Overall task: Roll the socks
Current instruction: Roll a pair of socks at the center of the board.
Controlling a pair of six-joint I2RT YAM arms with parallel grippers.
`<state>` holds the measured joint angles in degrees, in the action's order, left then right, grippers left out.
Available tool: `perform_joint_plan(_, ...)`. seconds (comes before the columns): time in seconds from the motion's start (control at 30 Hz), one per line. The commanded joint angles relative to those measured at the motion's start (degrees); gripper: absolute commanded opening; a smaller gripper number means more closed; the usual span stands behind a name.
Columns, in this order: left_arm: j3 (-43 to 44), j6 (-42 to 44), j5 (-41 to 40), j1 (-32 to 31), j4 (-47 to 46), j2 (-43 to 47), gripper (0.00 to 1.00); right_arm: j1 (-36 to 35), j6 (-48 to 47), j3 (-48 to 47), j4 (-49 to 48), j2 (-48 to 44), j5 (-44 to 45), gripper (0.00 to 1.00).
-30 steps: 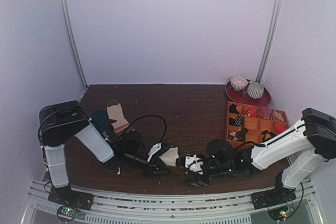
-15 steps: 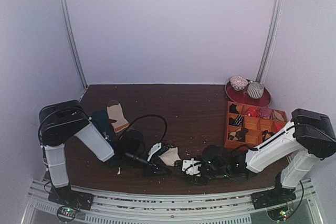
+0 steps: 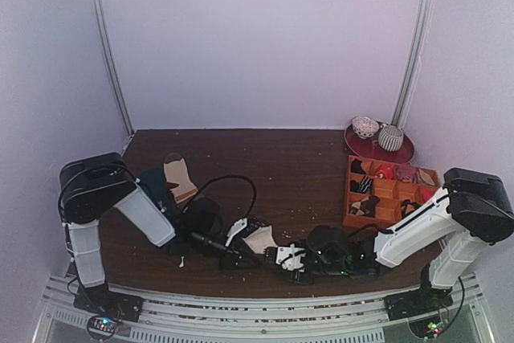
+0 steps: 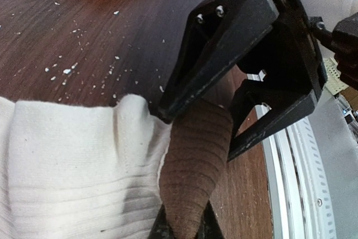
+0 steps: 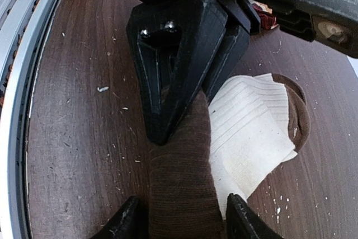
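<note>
The cream-white socks [image 3: 259, 240] lie flat near the table's front edge, between my two grippers. In the left wrist view the cream body [image 4: 67, 160] fills the lower left, and its brown end [image 4: 196, 160] rises in a fold. My left gripper [image 4: 184, 230] is shut on that brown end. My right gripper [image 5: 184, 219] is open, with one finger on each side of the same brown end [image 5: 182, 183], just in front of the left gripper's black fingers [image 5: 173, 54]. The second brown end [image 5: 296, 116] lies flat on the table.
A tan sock [image 3: 180, 177] and a dark teal sock [image 3: 157, 185] lie at the left by the left arm. An orange compartment box [image 3: 389, 190] and a red plate [image 3: 379, 150] with bowls stand at the right. The metal front rail [image 5: 22, 82] runs close by.
My right gripper has moved left along the front edge up to the left gripper and now straddles the brown end. The left gripper has held still.
</note>
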<state>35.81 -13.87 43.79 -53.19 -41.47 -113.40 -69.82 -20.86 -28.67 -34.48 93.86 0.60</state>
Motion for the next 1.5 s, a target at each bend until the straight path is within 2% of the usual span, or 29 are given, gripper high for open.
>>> perform_joint_plan(0.0,-2.54,-0.82,-1.65,-0.60,18.11,-6.39,0.00,-1.36,-1.46,0.36,-1.77,-2.83,3.61,0.53)
perform_joint_plan(0.17,-2.12,-0.38,-1.52,-0.60,18.67,-6.82,0.00,-2.71,-2.68,-0.65,-1.46,-1.85,4.64,0.51)
perform_joint_plan(0.47,-1.95,0.09,-1.21,-0.62,18.91,-6.89,0.00,-2.92,0.94,-2.01,-0.13,3.82,4.28,0.34)
perform_joint_plan(0.63,-1.91,1.14,-2.88,-0.56,19.32,-5.68,0.00,-2.58,3.38,-5.72,5.65,7.79,4.68,0.18)
perform_joint_plan(0.67,-1.97,1.74,-3.72,-0.54,19.56,-4.86,0.04,-2.33,3.98,-6.22,6.97,7.71,3.72,0.16)
perform_joint_plan(0.7,-1.79,2.87,-5.28,-0.53,20.21,-3.17,0.12,-1.84,4.63,-6.75,8.65,7.34,2.67,0.14)
perform_joint_plan(0.8,-1.63,6.51,-9.49,-0.51,22.00,3.17,0.24,0.62,6.91,-9.27,15.33,5.02,-3.28,0.13)
perform_joint_plan(0.9,-2.22,11.14,-16.01,-0.52,23.28,11.97,0.52,4.14,8.42,-14.15,26.96,3.82,-12.13,0.12)
perform_joint_plan(0.93,-2.62,12.65,-18.53,-0.51,23.60,14.80,0.59,5.22,8.72,-17.33,31.39,3.94,-15.22,0.12)
perform_joint_plan(1.03,-4.07,16.90,-25.30,-0.52,24.29,22.28,0.63,8.09,9.93,-25.40,44.56,7.02,-22.88,0.12)
perform_joint_plan(1.1,-6.09,18.33,-29.00,-0.51,23.19,27.01,0.63,8.53,10.44,-30.05,51.82,9.56,-24.84,0.12)
perform_joint_plan(1.3,-15.57,17.82,-40.37,-0.70,15.32,41.90,0.64,9.48,13.00,-37.77,61.81,15.88,-28.89,0.13)
perform_joint_plan(1.33,-17.22,18.00,-42.23,-0.69,14.01,44.61,0.71,9.54,12.91,-38.60,62.98,16.99,-28.59,0.13)
perform_joint_plan(1.37,-18.55,18.47,-43.65,-0.69,12.99,46.74,0.96,9.61,12.96,-39.21,64.06,18.13,-28.46,0.13)
perform_joint_plan(1.47,-21.78,18.22,-46.11,-0.69,10.27,51.41,0.98,9.86,13.16,-40.97,66.41,20.99,-30.30,0.13)
